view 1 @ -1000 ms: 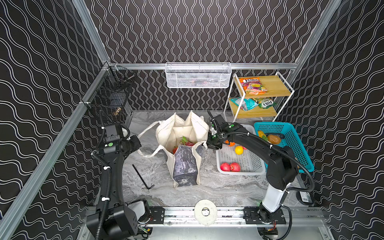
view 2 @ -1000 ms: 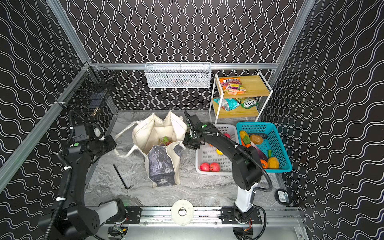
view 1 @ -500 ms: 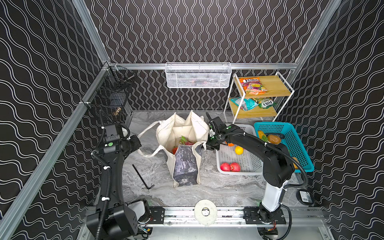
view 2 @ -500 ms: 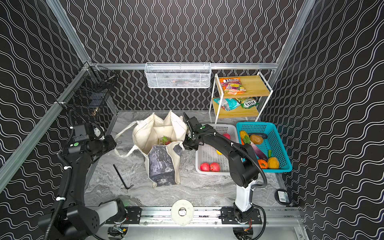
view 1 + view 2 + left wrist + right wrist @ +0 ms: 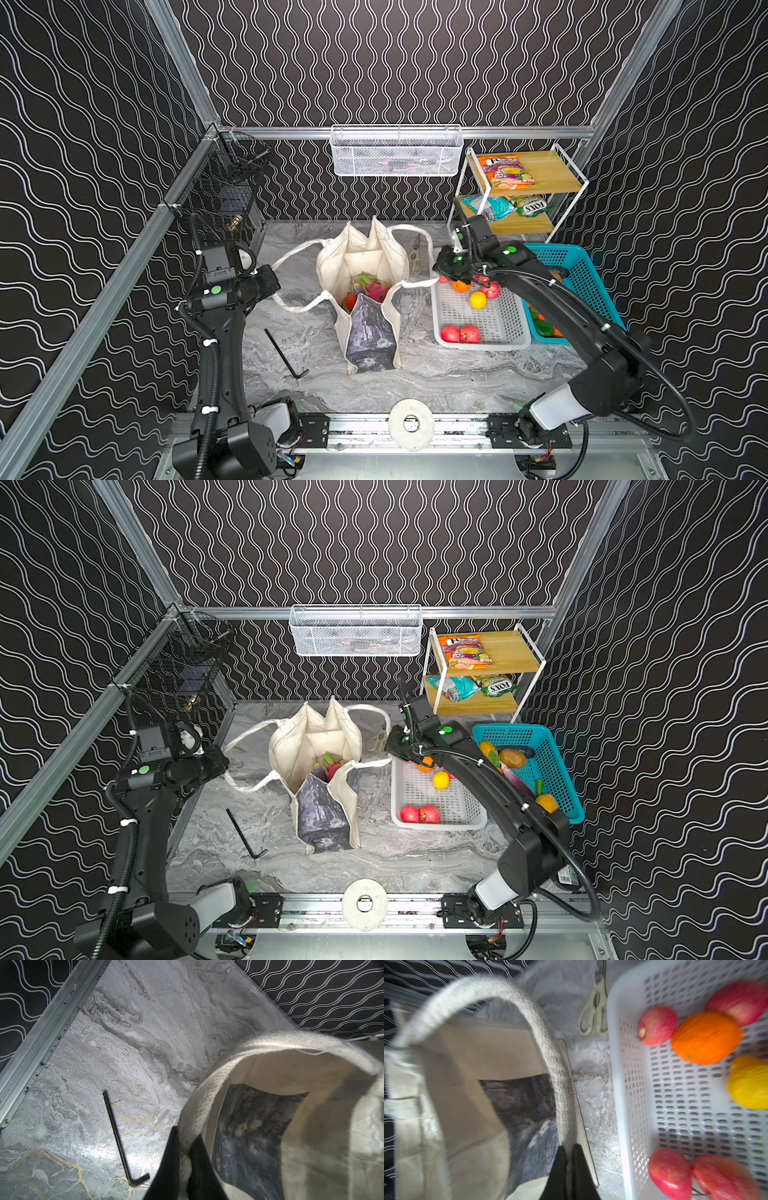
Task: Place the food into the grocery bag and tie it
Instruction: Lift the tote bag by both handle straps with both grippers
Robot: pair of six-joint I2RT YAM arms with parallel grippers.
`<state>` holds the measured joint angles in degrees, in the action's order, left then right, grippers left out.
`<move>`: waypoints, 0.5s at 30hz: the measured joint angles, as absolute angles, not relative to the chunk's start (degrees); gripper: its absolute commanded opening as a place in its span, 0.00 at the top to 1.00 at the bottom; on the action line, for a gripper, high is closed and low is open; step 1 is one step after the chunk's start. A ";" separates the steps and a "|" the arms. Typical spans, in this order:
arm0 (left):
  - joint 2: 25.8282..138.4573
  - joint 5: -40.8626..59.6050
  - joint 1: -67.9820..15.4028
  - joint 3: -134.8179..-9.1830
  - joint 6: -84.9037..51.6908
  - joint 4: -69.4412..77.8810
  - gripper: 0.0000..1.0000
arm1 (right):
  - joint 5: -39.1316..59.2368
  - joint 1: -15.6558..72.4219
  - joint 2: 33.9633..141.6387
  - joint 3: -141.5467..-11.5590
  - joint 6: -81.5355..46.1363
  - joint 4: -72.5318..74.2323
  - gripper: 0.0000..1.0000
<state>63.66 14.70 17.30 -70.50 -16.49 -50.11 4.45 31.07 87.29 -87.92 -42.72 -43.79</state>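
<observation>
At the left of the grey marble-patterned surface (image 5: 436, 374), the black left arm (image 5: 216, 332) rises from the front rail, bends at the elbow and reaches level toward the middle. The left jaws are pinched shut on the cream woven left handle (image 5: 207, 1093), drawn out sideways from the bag.

Between the two sets of jaws stands the cream canvas tote bag with a dark grey marbled panel (image 5: 361, 257). It is upright and open, with a pink dragon fruit (image 5: 374, 286) and other toy produce inside.

The black right arm (image 5: 561, 307) slants in from the front right and passes over the white perforated plastic basket (image 5: 455, 309). The right jaws are closed tight on the cream woven right handle (image 5: 550, 1047), pulled toward that basket.

The left wrist view shows the strap gripped between the black fingers, and a black hex key (image 5: 118, 1136) lying on the surface near the left jaws. The right wrist view is blurred. It shows cream-handled scissors (image 5: 593, 1022) just beyond the right jaws, and red apples (image 5: 657, 1025), an orange (image 5: 706, 1038) and a yellow lemon (image 5: 747, 1084) in the white basket beside them.

Only the top views show:
- a teal plastic basket (image 5: 582, 266) of produce
- a white-framed wooden shelf (image 5: 548, 166) with shiny snack packets (image 5: 505, 170)
- a white wire basket (image 5: 395, 151) on the back rail
- a black wire cage (image 5: 224, 187) on the left wall

Black walls with white wavy lines (image 5: 395, 62) enclose the surface.
</observation>
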 measured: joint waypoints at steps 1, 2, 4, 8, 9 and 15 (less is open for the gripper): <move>63.26 15.25 17.30 -71.33 -16.49 -50.35 1.00 | 3.84 31.00 86.21 -88.27 -42.39 -44.05 1.00; 62.83 15.90 17.30 -72.03 -16.49 -50.41 1.00 | 3.55 30.98 85.27 -88.58 -41.87 -44.25 1.00; 62.11 17.74 17.30 -73.36 -16.51 -50.68 1.00 | 3.84 31.03 83.77 -89.01 -41.01 -44.18 1.00; 61.23 22.76 16.60 -76.12 -17.28 -50.63 1.00 | 6.61 31.03 81.08 -89.19 -39.31 -42.70 1.00; 61.10 23.99 16.23 -76.60 -17.69 -50.57 1.00 | 7.42 31.03 80.47 -89.19 -38.98 -41.98 1.00; 59.96 30.39 12.27 -77.97 -19.75 -47.99 1.00 | 13.52 31.03 77.89 -87.81 -38.37 -34.57 1.00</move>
<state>59.96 30.39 12.27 -77.97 -19.75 -47.99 13.52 31.03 77.89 -87.81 -38.37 -34.57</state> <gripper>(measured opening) 0.101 0.079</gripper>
